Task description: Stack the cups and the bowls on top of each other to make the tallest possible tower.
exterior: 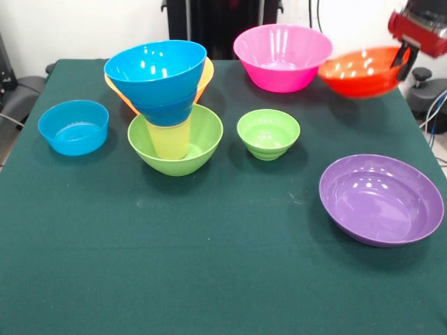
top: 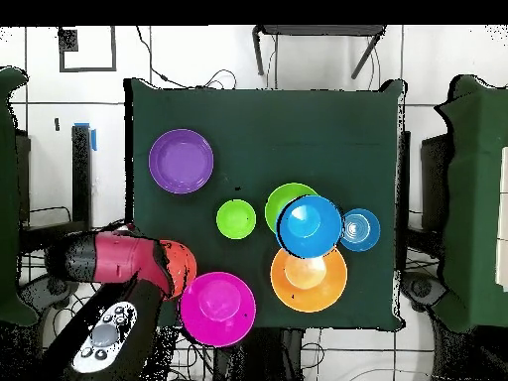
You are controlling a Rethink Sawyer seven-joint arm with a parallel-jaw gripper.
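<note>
tower on green bowl | arm low at table corner | hand gripping red-orange bowl rim

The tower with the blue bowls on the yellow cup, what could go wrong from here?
The tower looks top-heavy: wide blue bowls sit on the narrow yellow cup inside the large green bowl, so another piece, or a nudge, might tip it.

The gripper holds the red-orange bowl by its rim, near the table edge. If the grip slipped, the bowl might fall off the table.

Carrying it across, it could clip the pink bowl.
</note>
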